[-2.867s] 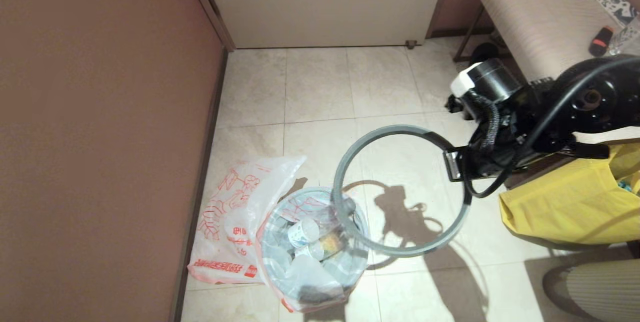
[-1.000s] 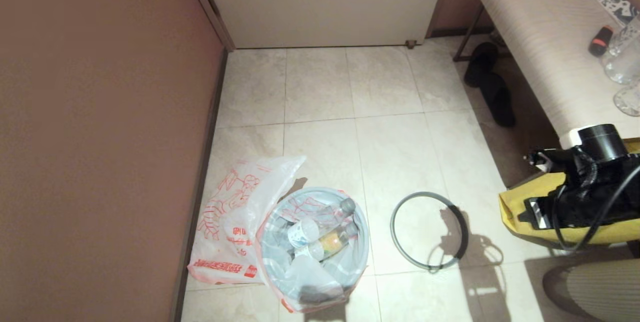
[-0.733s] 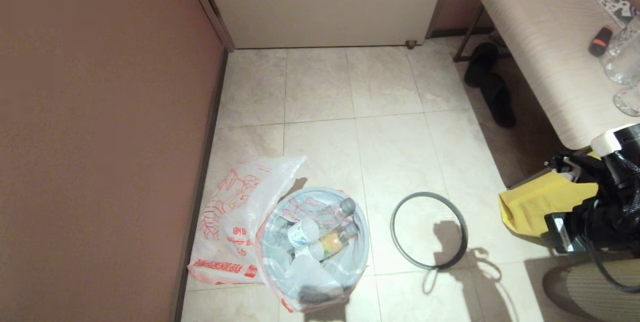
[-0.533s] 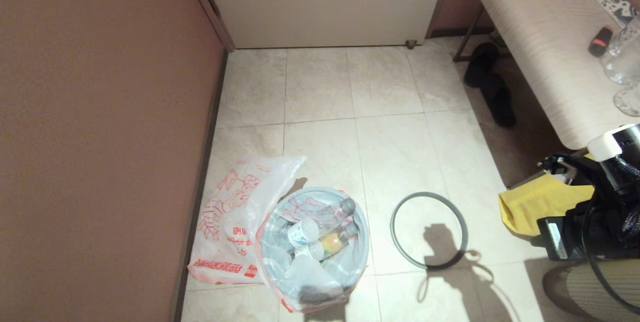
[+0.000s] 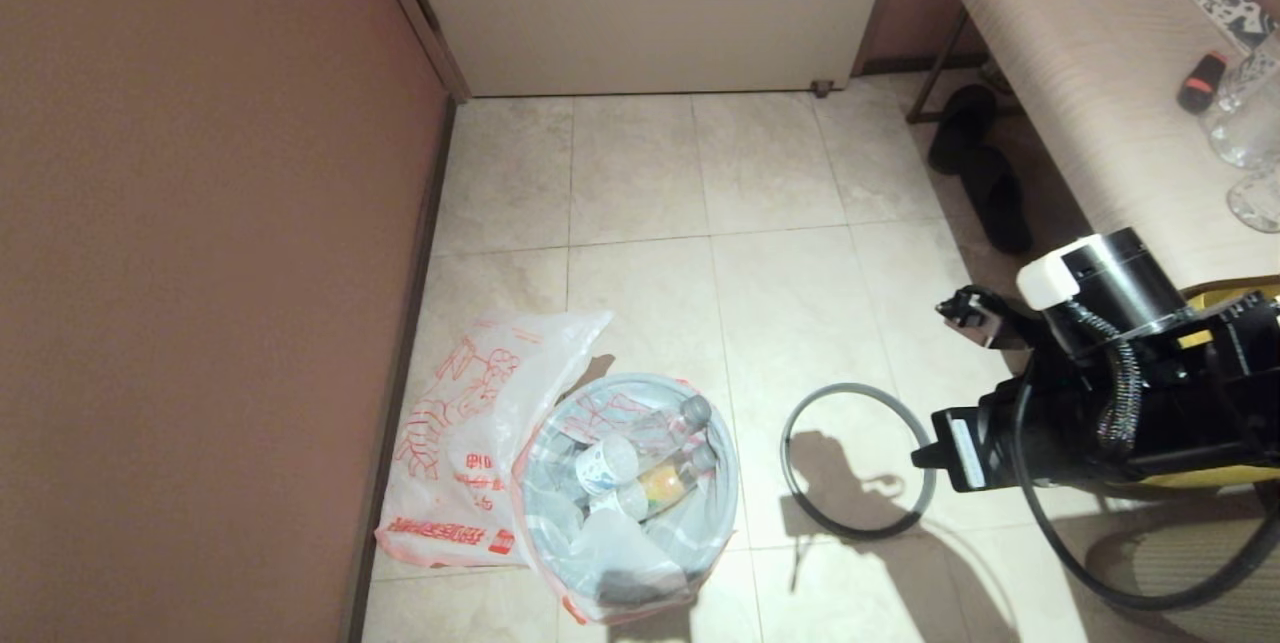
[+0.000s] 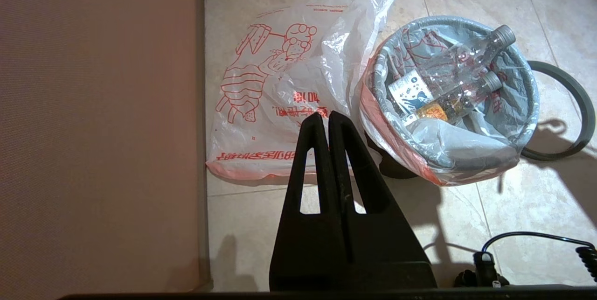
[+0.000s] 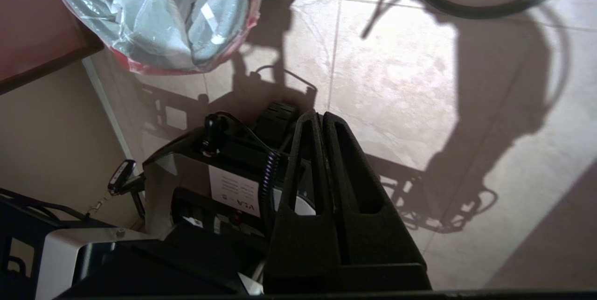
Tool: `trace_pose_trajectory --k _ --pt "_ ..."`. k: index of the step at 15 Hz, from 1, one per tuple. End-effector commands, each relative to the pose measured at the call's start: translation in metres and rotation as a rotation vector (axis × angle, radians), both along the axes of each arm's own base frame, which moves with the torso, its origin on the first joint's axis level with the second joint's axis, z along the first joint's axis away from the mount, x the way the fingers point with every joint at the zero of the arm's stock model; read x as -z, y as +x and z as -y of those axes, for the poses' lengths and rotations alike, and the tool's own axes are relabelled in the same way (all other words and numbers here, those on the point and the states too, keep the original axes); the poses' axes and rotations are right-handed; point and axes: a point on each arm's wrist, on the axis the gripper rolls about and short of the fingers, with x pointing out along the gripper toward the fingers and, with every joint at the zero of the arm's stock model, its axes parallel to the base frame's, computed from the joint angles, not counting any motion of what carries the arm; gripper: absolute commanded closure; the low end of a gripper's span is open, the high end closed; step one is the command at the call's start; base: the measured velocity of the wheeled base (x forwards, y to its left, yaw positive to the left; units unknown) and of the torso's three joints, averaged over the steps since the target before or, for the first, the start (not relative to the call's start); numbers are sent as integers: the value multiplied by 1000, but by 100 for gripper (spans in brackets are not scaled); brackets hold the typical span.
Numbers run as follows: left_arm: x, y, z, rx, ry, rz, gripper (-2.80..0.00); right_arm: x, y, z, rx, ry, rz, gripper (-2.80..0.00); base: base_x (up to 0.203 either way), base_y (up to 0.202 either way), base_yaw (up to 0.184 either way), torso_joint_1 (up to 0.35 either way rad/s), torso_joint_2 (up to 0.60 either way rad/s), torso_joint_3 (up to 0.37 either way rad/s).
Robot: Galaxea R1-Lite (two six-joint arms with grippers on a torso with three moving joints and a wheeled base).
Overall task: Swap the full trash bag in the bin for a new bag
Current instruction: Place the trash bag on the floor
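**Full bag in bin, hoop on floor**

The full translucent white trash bag with pink-red rim (image 5: 628,513) sits inside the small round bin (image 6: 391,165), holding plastic bottles (image 5: 640,468). The loose grey hoop (image 5: 858,459) lies on the tiled floor (image 5: 760,183) beside it. The new white bag with red characters (image 5: 470,433) lies flat against the bin's other side. Right end effector (image 7: 321,120): fingers together, empty, near the hoop. Left end effector (image 6: 328,122): fingers together, empty, above the new bag.

We are seeing the bin (image 5: 628,498) standing on the floor (image 5: 640,183) near the wall (image 5: 200,273), the full trash bag (image 5: 655,548) lining it, the new bag (image 5: 470,443) lying at its left, the hoop (image 5: 858,458) lying at its right.
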Motion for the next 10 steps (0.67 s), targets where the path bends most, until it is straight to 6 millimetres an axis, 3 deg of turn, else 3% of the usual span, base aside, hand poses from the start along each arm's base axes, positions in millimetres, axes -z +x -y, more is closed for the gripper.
trace_pose_trajectory --k 1,3,6,10 --pt "0 0 0 0 -1 -1 0 28 17 -17 -27 -21 -64 0 0 0 0 0 0 0" --pt "0 0 0 0 -1 -1 0 45 32 -37 -60 -22 -74 0 0 0 0 0 0 0" --pt "0 0 0 0 -1 -1 0 47 35 -75 -105 -12 -40 0 0 0 0 0 0 0" --pt "0 0 0 0 -1 -1 0 75 55 -92 -124 -58 -79 0 0 0 0 0 0 0"
